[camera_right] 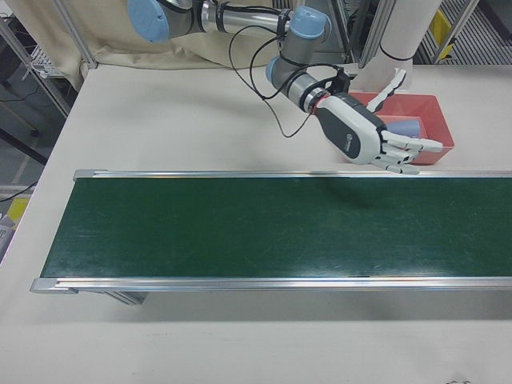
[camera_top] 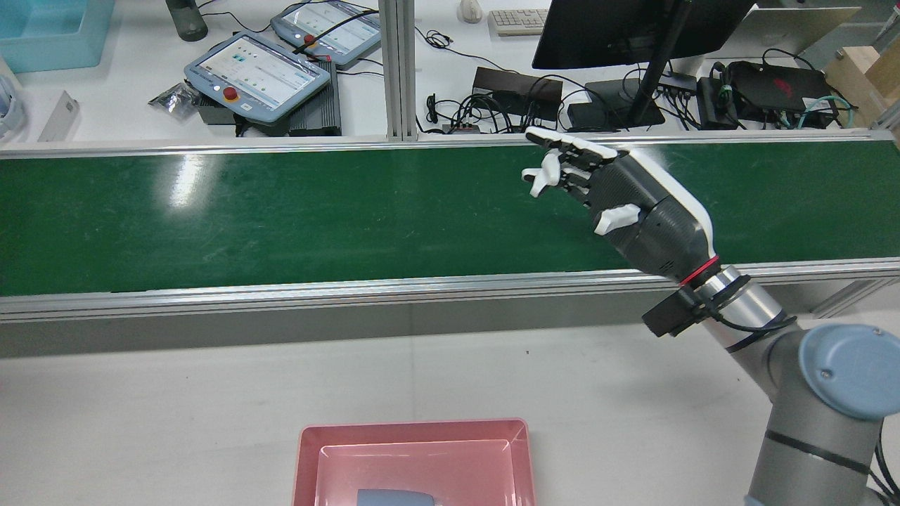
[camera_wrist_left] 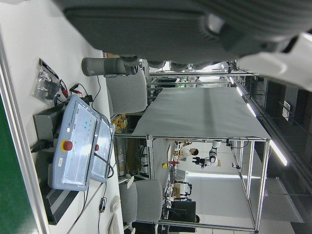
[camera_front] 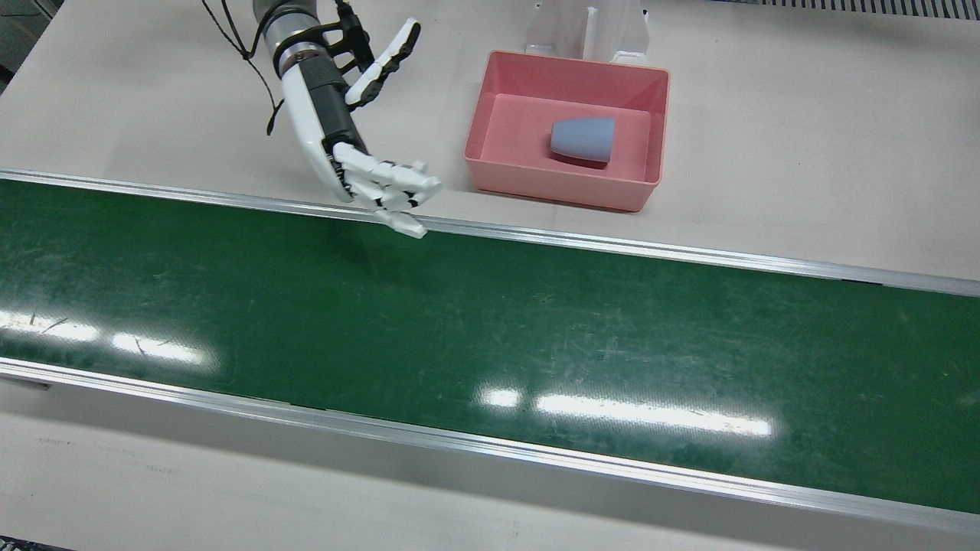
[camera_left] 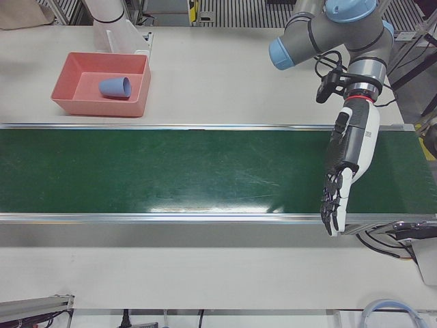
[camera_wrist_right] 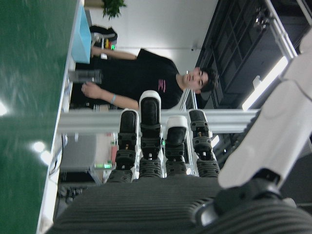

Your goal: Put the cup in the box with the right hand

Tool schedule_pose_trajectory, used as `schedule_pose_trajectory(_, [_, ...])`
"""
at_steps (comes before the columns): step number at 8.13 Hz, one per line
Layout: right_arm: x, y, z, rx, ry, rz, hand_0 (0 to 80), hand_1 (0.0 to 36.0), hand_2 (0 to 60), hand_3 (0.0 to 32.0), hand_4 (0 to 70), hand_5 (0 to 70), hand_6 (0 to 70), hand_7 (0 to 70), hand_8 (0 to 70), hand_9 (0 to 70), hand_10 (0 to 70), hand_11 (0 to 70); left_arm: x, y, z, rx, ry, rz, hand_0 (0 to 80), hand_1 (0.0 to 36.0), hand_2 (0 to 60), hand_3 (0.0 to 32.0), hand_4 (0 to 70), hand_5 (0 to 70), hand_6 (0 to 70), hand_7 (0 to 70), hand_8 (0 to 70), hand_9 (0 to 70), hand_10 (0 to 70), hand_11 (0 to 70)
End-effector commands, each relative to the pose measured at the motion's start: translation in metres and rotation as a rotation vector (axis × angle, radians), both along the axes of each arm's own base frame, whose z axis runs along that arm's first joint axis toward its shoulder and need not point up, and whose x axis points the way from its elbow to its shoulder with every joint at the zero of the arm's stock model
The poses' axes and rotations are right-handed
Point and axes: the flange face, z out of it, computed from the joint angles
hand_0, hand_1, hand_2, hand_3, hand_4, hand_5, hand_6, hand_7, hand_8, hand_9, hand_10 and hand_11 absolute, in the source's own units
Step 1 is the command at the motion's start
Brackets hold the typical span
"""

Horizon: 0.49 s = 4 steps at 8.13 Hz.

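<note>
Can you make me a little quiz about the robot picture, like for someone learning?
1. True or false: the cup stands upright in the box.
2. What colour is the belt? A red, B green, C blue.
3. Fill in: the right hand holds ____.

Key: 1 false, it lies on its side. 2 B. 3 nothing; its fingers are spread open.

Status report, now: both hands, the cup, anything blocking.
Right hand open, empty, over the belt's near edge. Left hand open, empty, over the belt. Cup on its side inside the pink box. Nothing in the way.
</note>
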Motion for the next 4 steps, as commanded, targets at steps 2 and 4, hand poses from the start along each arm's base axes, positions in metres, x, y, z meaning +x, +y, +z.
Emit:
schedule_pose_trajectory(2, [0.157,-0.087,0.152,-0.213,0.228,0.235,41.7,4.4,4.3,0.0,13.1,10.1,38.4,70.0,60.7,70.0,33.9,48.0,0.0,0.0,0.0,-0.001,0.0,0.0,0.0,0.0,0.0,0.0,0.0,0.0,0.0,0.0,0.0,0.0,0.0,0.0])
schedule_pose_trajectory(4, [0.186,-0.104,0.198,-0.262,0.253,0.295,40.6,3.7,5.9,0.0,15.6,10.4,39.1,70.0,63.7,70.0,36.6,51.4,0.0,0.0,0.0,-0.001,0.0,0.0,0.0,0.0,0.0,0.0,0.0,0.0,0.0,0.0,0.0,0.0,0.0,0.0])
